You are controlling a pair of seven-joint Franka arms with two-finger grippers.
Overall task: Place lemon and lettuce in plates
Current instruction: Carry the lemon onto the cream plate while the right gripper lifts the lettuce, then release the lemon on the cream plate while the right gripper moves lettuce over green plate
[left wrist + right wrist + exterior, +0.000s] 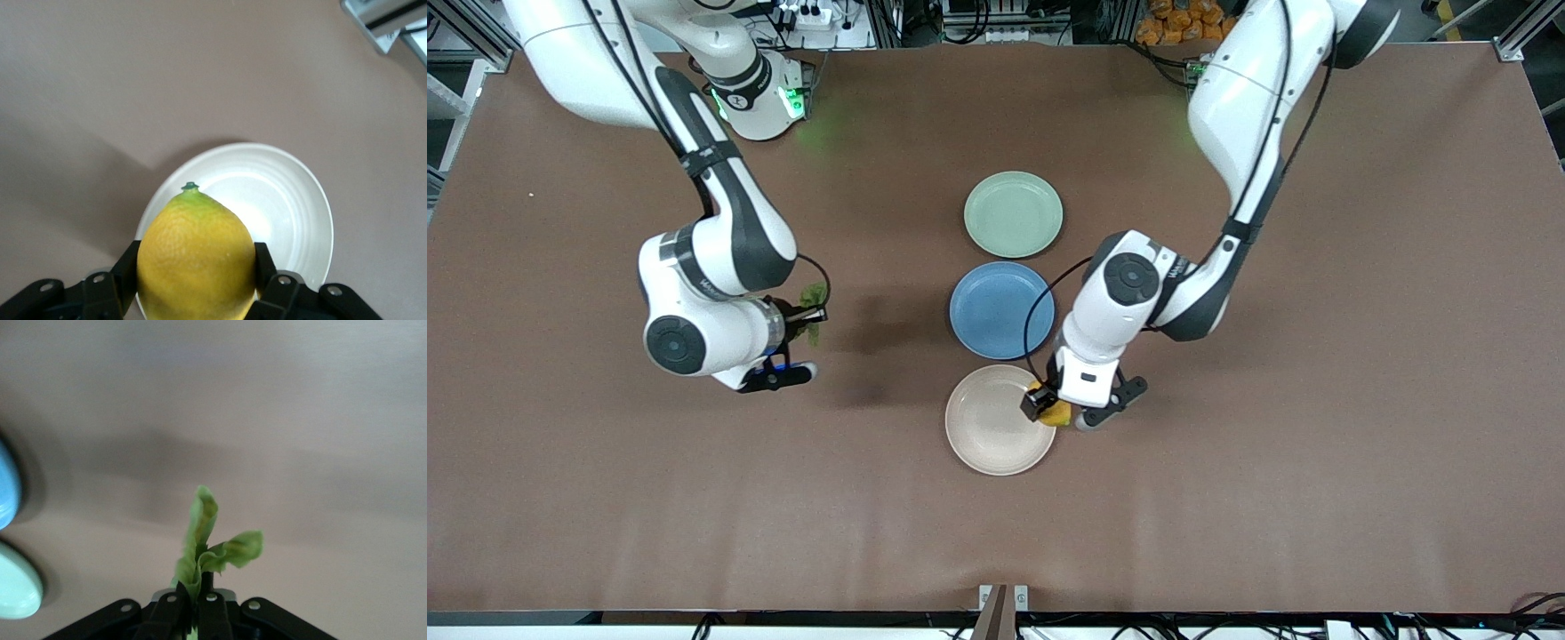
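Observation:
My left gripper (1047, 406) is shut on the yellow lemon (1056, 414) and holds it over the rim of the beige-cream plate (987, 427). In the left wrist view the lemon (197, 260) sits between the two black fingers (265, 263), with the cream plate (287, 213) below it. My right gripper (815, 317) is shut on the green lettuce (813, 297) and holds it above bare table toward the right arm's end. In the right wrist view the lettuce (207, 543) sticks out from the closed fingers (175, 603). The mint green plate (1013, 213) is empty.
A blue round plate (996, 309) lies between the mint green and cream plates, in one line down the middle of the brown table (1316, 444). The right wrist view shows edges of the blue plate (7, 490) and the mint plate (17, 583).

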